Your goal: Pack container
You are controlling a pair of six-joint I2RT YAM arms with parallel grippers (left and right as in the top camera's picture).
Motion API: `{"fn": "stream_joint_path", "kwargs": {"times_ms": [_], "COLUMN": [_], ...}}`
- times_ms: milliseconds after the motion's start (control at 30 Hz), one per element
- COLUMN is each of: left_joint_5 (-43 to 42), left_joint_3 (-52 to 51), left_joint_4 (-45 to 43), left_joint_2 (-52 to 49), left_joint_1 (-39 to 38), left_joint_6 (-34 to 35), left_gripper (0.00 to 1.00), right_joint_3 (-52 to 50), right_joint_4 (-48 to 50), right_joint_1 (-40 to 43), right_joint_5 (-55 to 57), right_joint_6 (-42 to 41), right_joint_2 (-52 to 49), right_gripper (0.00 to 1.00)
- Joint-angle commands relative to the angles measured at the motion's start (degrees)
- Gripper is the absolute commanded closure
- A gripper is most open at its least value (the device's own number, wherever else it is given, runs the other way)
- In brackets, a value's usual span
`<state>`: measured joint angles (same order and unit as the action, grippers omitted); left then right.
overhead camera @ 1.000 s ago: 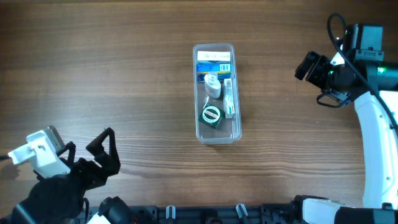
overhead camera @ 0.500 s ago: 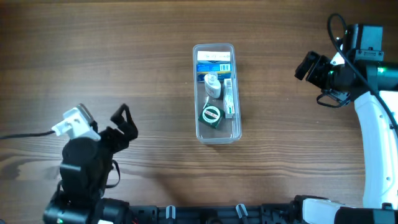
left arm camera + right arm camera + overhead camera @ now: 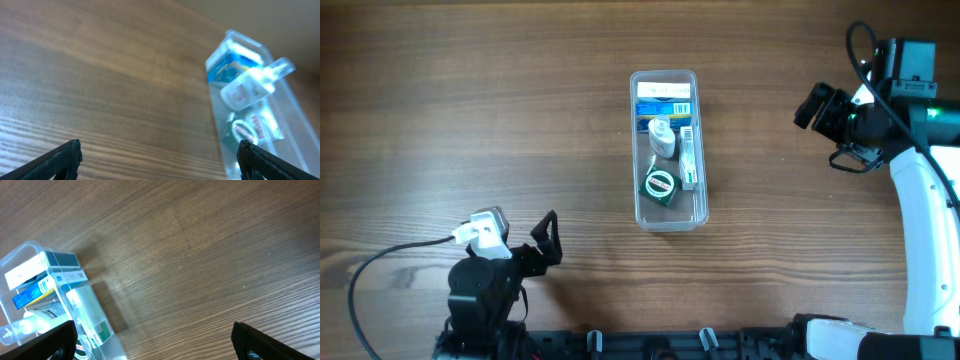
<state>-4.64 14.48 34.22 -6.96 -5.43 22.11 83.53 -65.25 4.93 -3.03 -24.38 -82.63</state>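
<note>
Centrally, the container (image 3: 672, 216) lies well apart from left claw (image 3: 546, 243) and right claw (image 3: 810, 108).

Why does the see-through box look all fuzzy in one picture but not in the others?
Left wrist view: the box and the things inside it are soft and out of focus. Overhead view: the box and the table look crisp. Right wrist view: the wood lines are sharp, and the box casts a soft shadow on the table to its right.
</note>
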Motion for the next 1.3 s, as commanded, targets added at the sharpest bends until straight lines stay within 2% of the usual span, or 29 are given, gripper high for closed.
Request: {"fn": "stream_joint_path", "kwargs": {"times_ms": [0,167,967,1100,1200,1267], "left_joint_5": [-1.03,0.22,0.17,0.17,0.17,0.17], "left_joint_3": [-3.96,-5.79,-5.81,-5.79,-5.81,-5.81], "left_joint_4": [-1.18,-2.03,-2.1,-2.1,-2.1,-2.1], "left_joint_2": [3.61,6.49,6.54,6.54,6.54,6.54], "left_joint_1": [0.48,0.46,0.46,0.46,0.46,0.46], "left_joint_6": [-1.11,-1.14,-1.11,-1.11,-1.11,-1.11], "left_gripper": [0.0,0.0,0.0,0.0,0.0,0.0], "right_joint_3": [-0.15,-0.15,-0.5,-0.92,-5.03,-12.61], "right_joint_4": [0.09,0.09,0.33,2.1,12.52,22.45], "right_joint_1": [0.17,0.17,0.15,-0.11,-1.92,-3.87], "right_joint_5": [-0.92,-0.92,-0.94,7.98,7.8,3.04], "right_joint_6": [0.22,0.22,0.22,0.42,6.82,19.02], "right_joint_2": [-0.31,-0.31,-0.31,5.4,14.08,22.99], "right_gripper": [0.0,0.0,0.0,0.0,0.0,0.0]}}
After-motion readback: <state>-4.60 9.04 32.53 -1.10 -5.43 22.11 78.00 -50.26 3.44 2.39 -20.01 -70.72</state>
